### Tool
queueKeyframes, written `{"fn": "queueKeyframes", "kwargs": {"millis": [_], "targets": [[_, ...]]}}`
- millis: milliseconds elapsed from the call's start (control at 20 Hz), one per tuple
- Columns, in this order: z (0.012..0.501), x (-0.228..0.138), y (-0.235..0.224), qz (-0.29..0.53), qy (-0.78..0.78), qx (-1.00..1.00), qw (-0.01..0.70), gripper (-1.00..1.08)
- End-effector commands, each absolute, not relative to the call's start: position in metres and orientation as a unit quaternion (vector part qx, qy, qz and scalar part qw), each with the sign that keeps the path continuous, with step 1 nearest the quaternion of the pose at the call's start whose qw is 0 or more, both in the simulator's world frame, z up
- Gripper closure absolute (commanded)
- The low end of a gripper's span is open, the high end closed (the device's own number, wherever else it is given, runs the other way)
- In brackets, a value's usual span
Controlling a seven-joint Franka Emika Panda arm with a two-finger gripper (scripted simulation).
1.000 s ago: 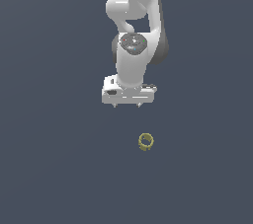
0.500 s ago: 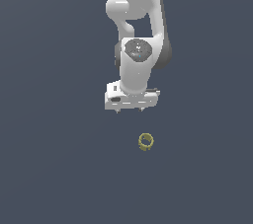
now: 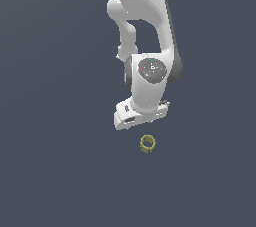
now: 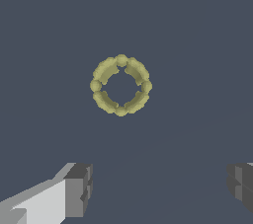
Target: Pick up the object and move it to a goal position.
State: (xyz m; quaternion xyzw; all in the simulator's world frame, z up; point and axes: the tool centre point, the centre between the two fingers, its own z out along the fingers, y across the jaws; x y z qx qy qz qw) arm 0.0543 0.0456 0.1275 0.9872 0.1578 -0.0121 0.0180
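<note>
The ring point(image 3: 147, 143), a small olive-yellow hollow cylinder, stood upright on the plain dark bench point(image 3: 55, 171), its opening facing up. In the wrist view it point(image 4: 121, 85) appeared as a beaded circle with a dark centre, whole and unobstructed, with bare bench point(image 4: 197, 45) on every side. It touched nothing but the surface beneath it.

My gripper point(image 4: 158, 188) was apart from the ring, not in contact with it. In the wrist view its two dark-padded fingers point(image 4: 79, 188) were spread wide, one at each side of the frame, with nothing between them; the ring lay beyond their tips, nearer the left finger. The gripper was therefore open and held nothing.

In the exterior view my white gripper point(image 3: 137, 118) hung near the ring, just above it and slightly toward the exterior view's left. My arm point(image 3: 142, 31) rose from it to the frame's upper edge. The fingers themselves were too small to make out there.
</note>
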Motion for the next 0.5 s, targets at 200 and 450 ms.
{"fn": "queueKeyframes", "kwargs": {"millis": [200, 450], "targets": [[0.108, 0.082, 0.068, -0.006, 0.222, 0.975, 0.009, -0.92], [0.097, 0.094, 0.079, -0.002, 0.252, 0.968, 0.003, -0.92]]}}
